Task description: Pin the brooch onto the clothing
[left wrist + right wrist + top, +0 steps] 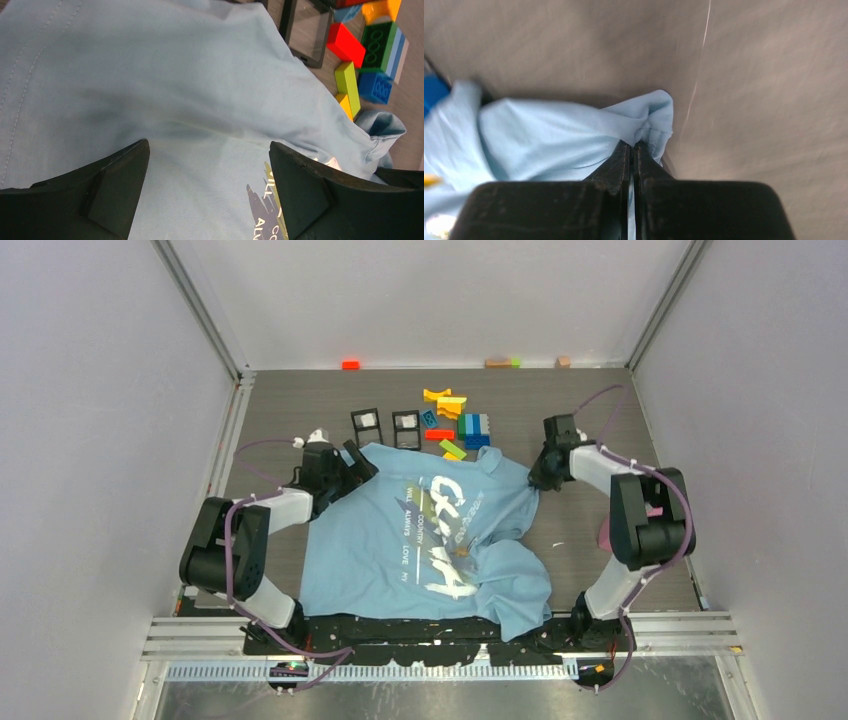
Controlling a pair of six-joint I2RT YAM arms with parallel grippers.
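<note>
- Two arms reach over one shirt [400, 540], which lies spread and rumpled on the table [600, 420], print side up, its near hem at the arm bases.
- Left gripper [348, 464] sits at the shirt's far left corner. In the left wrist view its jaws stand wide apart [208, 150] with nothing between them, and plain blue cloth [150, 75] and the edge of the print lie below. Whether the fingers [115, 185] touch the cloth I cannot tell.
- Right gripper [541, 474] is at the shirt's far right corner. Its fingers [621, 160] are pressed together [631, 146], pinching a bunched fold of the shirt [549, 140] that puckers at the tips.
- Blocks [460, 420] of several colours lie in a loose cluster just beyond the shirt's far edge. In the left wrist view red, green, blue and yellow-green ones [370, 50] show beside the cloth.
- Two small black frames [386, 427] stand to the left of the blocks, and one [307, 30] lies close to the shirt's edge.
- The brooch I cannot pick out in any view.
</note>
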